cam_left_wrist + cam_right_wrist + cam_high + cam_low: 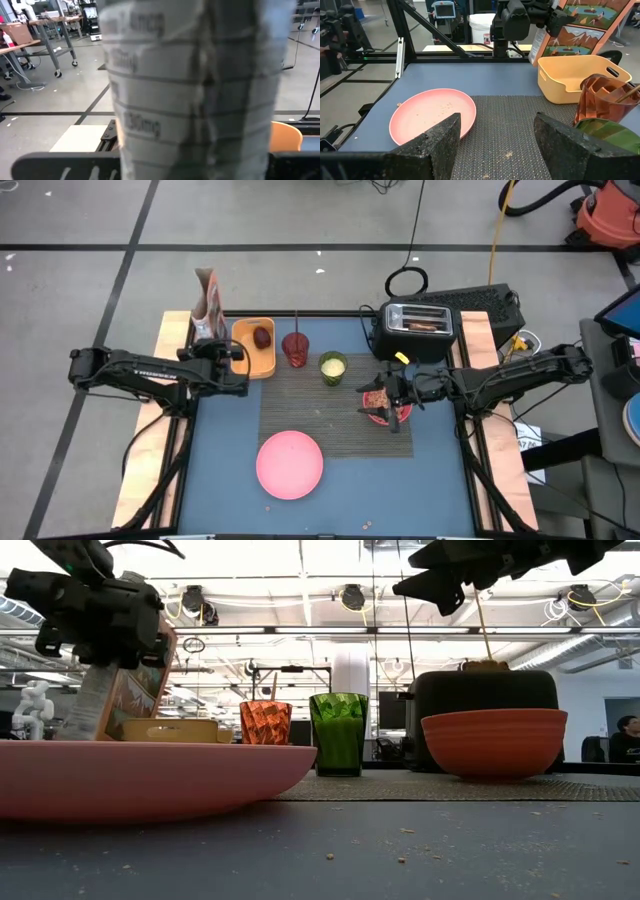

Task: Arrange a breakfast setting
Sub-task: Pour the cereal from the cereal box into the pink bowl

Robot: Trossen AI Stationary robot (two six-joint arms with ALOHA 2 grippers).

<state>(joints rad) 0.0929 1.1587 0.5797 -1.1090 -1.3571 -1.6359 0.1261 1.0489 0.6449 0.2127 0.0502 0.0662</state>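
A printed pouch stands tilted at the table's far left corner, and my left gripper is shut on it. The pouch fills the left wrist view. My right gripper is open and empty, hovering above the pink-red bowl on the dark placemat. The red tumbler and green cup stand at the mat's far edge. The pink plate lies at the mat's near edge. The dark-red fruit sits in a yellow bin. Brown toast sits in the toaster. My left gripper has the pouch between its two fingers, coming level from the near side with the pouch's printed back facing the wrist. The finger pads are hidden by the pouch itself. The pouch is tilted; the plate hides its bottom in the low view.
A black toaster stands at the far right, behind the bowl. The yellow bin is right beside the pouch and my left gripper. Crumbs dot the blue table top near the front edge.
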